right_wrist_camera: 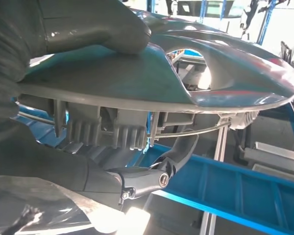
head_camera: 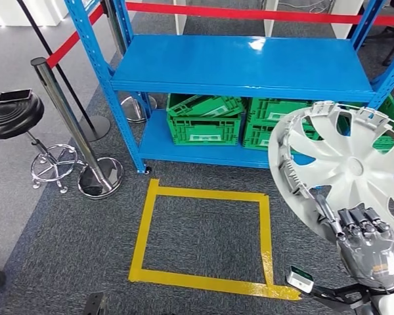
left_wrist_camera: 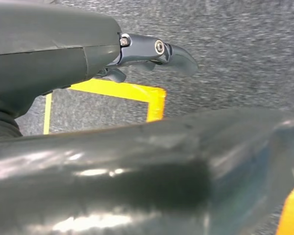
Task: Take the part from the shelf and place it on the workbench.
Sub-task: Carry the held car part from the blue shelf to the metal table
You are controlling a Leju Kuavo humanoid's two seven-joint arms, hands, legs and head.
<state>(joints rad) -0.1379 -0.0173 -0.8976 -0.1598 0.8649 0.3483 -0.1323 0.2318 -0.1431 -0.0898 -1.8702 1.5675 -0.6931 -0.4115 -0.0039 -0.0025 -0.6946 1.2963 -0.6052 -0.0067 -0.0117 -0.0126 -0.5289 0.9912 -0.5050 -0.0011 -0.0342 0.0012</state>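
Note:
The part is a silver wheel cover with curved spokes, held up on edge at the right, in front of the blue shelf. My right hand grips its lower rim from below. In the right wrist view the thumb presses on the cover's face while the fingers curl under its clipped rim. My left hand hangs over the grey carpet with its fingers apart and nothing in them.
Green crates sit on the shelf's lowest level. A yellow tape rectangle marks the carpet before the shelf. A chrome barrier post with red belt and a black stool stand at the left. A small white device sticks out from my right wrist.

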